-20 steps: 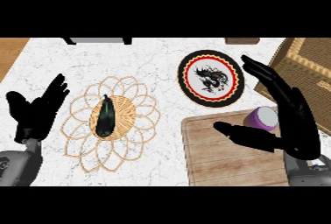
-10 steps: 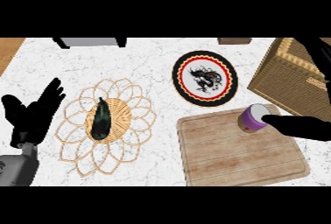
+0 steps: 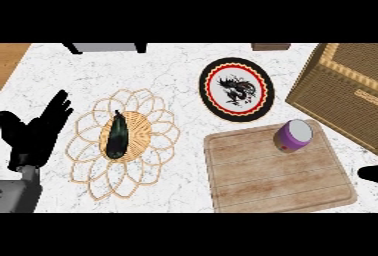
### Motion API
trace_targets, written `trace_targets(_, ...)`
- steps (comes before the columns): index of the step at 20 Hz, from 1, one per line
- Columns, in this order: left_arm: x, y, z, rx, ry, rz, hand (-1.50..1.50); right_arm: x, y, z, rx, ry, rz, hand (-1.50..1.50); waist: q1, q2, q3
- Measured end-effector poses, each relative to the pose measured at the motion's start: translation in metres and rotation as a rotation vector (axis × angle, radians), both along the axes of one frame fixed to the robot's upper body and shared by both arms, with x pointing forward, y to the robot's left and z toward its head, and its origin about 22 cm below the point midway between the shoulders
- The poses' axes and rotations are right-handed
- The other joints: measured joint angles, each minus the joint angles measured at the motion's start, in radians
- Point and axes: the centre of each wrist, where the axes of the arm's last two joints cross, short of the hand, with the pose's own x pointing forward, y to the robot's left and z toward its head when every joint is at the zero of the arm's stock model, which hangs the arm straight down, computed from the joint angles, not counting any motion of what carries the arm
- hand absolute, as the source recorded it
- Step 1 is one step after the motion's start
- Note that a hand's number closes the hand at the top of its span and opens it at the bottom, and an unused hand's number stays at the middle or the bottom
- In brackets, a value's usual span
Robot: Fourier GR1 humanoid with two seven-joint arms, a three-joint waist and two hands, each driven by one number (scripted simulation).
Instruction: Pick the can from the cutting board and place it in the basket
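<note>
We see the purple cylindrical can [image 3: 294,135] standing on the far right corner of the wooden cutting board [image 3: 273,175], near the tan wicker basket [image 3: 336,80]. The left hand [image 3: 33,137] rests at the tabletop's left edge, fingers spread wide. Only a sliver of the right hand [image 3: 369,173] shows, so we cannot tell its state.

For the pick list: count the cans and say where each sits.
1. The can stands on the cutting board, at its far right corner, close to the basket. Any inside the basket would be hidden.
</note>
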Motion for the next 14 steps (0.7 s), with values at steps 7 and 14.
trace_targets(7,0.005,-0.002,0.007,-0.007,0.003,0.002,0.0,-0.035,-0.027,0.018,0.105,0.072,0.092,-1.5,-0.005,0.003,0.002)
trace_targets(14,0.005,-0.007,0.008,-0.006,-0.008,-0.008,0.0,-0.065,-0.056,-0.002,0.203,0.029,0.079,-1.5,0.007,0.008,0.004)
